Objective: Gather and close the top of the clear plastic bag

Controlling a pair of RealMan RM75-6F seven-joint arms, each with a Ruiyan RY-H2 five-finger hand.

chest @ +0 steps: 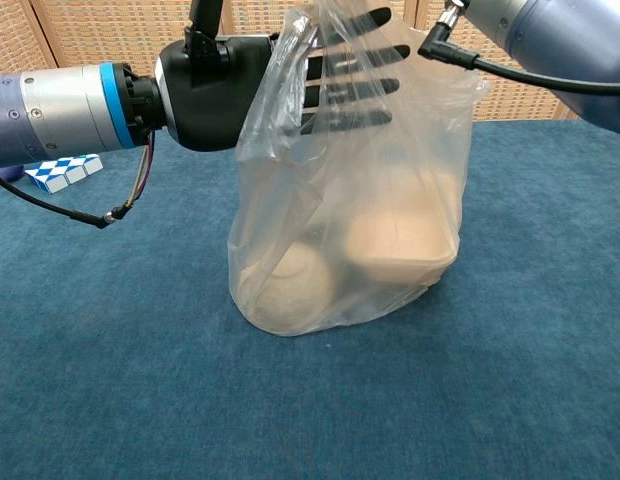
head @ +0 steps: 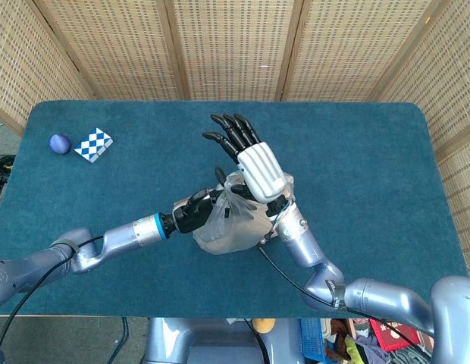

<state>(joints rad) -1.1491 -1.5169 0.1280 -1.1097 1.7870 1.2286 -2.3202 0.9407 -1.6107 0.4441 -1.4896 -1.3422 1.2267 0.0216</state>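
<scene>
The clear plastic bag [chest: 350, 230] stands on the blue table, with a tan tub [chest: 400, 240] and a round tan item [chest: 290, 285] inside. My left hand [chest: 240, 90] is black and reaches in from the left. Its straight fingers [chest: 360, 85] show through the film as they press the bag's upper left side inward. In the head view the left hand [head: 195, 213] sits against the bag [head: 231, 231]. My right hand [head: 254, 165] holds up the bag's top, its fingers [head: 226, 133] spread. Its thumb is hidden.
A blue ball [head: 60, 142] and a blue-and-white checkered block [head: 93, 143] lie at the table's far left; the block [chest: 62, 172] also shows in the chest view. A black cable [chest: 50, 205] hangs under the left forearm. Wicker screens stand behind the table.
</scene>
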